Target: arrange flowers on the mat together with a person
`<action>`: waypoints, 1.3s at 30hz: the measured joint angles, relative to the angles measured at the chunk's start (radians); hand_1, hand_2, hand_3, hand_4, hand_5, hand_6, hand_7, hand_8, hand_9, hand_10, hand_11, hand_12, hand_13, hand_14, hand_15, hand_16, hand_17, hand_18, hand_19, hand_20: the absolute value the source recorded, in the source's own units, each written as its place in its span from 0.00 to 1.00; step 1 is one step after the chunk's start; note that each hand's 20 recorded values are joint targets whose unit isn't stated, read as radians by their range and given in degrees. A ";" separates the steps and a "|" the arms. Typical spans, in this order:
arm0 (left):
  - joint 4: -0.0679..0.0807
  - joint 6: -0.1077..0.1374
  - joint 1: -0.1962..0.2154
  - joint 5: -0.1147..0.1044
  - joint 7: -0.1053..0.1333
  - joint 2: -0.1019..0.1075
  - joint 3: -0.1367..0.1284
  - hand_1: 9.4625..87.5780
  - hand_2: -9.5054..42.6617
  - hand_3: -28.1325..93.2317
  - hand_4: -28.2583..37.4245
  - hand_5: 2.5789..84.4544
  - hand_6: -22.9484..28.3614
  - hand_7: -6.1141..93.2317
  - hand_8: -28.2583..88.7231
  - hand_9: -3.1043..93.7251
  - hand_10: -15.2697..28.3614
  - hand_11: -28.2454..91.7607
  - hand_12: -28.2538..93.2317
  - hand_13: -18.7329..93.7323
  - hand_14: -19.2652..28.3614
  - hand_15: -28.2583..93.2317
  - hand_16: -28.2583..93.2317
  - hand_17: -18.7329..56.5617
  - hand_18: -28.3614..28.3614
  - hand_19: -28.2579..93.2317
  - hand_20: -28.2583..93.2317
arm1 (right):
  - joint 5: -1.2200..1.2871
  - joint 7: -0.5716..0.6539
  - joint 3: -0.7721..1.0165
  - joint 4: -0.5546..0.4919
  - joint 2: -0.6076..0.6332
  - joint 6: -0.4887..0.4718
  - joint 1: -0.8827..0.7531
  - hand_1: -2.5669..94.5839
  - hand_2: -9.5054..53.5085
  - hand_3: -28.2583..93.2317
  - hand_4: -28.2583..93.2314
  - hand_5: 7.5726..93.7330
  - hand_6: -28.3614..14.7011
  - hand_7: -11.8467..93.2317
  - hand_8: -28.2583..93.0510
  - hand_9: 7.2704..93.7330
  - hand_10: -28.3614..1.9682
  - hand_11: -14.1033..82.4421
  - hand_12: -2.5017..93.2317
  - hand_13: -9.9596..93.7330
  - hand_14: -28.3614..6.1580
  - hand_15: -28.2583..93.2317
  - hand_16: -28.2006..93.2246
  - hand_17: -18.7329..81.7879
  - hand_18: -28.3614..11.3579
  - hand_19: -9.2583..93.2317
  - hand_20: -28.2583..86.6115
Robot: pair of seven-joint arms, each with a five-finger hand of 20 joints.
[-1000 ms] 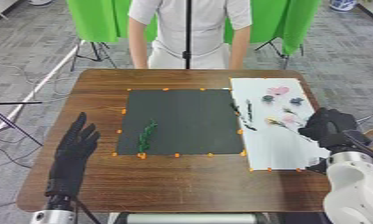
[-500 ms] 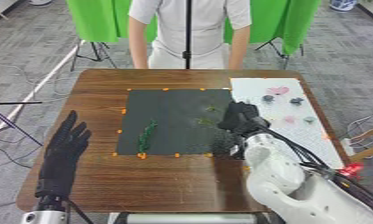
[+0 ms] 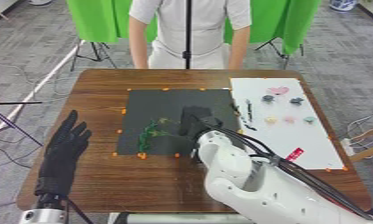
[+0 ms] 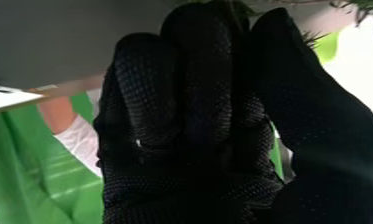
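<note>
Pinching greenery (image 3: pixel 161 133) in its fingers, the right hand (image 3: pixel 197 119) hovers over the black mat (image 3: pixel 160 102).

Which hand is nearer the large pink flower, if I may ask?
The right hand, over the dark mat left of the pink flower; the left hand is farther left, past the mat.

A brown wooden table (image 3: pixel 138 185) stands on grey carpet (image 3: pixel 27 55). On the far side, one green cloth (image 3: pixel 94 22) hangs left and another green cloth (image 3: pixel 293 30) right, with a thin black pole (image 3: pixel 189 35) upright between them. Loose cables (image 3: pixel 14 157) lie on the floor at left, and a pot (image 3: pixel 342 4) (blue and white, rather pretty) sits far right
</note>
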 measured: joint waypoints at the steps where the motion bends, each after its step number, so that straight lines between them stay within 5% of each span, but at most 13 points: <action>1: 0.000 0.000 -0.001 0.001 -0.001 0.000 0.000 0.16 0.29 0.85 0.01 0.23 0.42 0.16 0.17 0.27 0.62 0.29 0.34 0.31 0.74 0.32 0.26 0.04 0.85 0.54 0.26 | 0.000 0.010 -0.001 0.003 -0.004 -0.025 0.000 0.54 0.01 0.72 0.07 0.94 0.70 0.32 0.29 0.97 0.61 0.53 0.25 0.80 0.51 0.79 0.40 0.39 0.23 0.78 0.50; 11: -0.002 -0.002 -0.010 0.006 -0.008 0.000 0.002 0.17 0.29 0.86 0.01 0.23 0.42 0.16 0.17 0.27 0.62 0.28 0.35 0.31 0.74 0.32 0.26 0.04 0.85 0.54 0.27 | -0.015 0.060 -0.012 0.025 -0.036 -0.116 -0.004 0.52 0.07 0.72 0.07 0.98 0.70 0.30 0.26 1.00 0.60 0.56 0.25 0.83 0.50 0.82 0.39 0.42 0.19 0.83 0.48; 19: -0.002 -0.002 -0.019 0.006 -0.009 0.012 0.010 0.17 0.29 0.86 0.02 0.23 0.42 0.16 0.17 0.27 0.62 0.28 0.35 0.31 0.74 0.32 0.26 0.04 0.84 0.54 0.27 | -0.032 0.061 -0.022 0.024 -0.055 -0.109 -0.012 0.50 0.09 0.72 0.08 0.99 0.70 0.30 0.15 1.00 0.62 0.57 0.25 0.85 0.50 0.82 0.39 0.42 0.17 0.85 0.45; 39: -0.001 0.000 -0.015 0.005 -0.006 0.015 0.013 0.17 0.29 0.85 0.03 0.24 0.43 0.16 0.17 0.27 0.62 0.28 0.35 0.31 0.74 0.32 0.26 0.04 0.84 0.54 0.27 | 0.098 0.086 0.031 -0.009 -0.068 -0.008 -0.038 0.44 0.14 0.70 0.08 0.94 0.68 0.26 0.15 1.00 0.64 0.57 0.21 0.90 0.55 0.76 0.40 0.45 0.15 0.86 0.42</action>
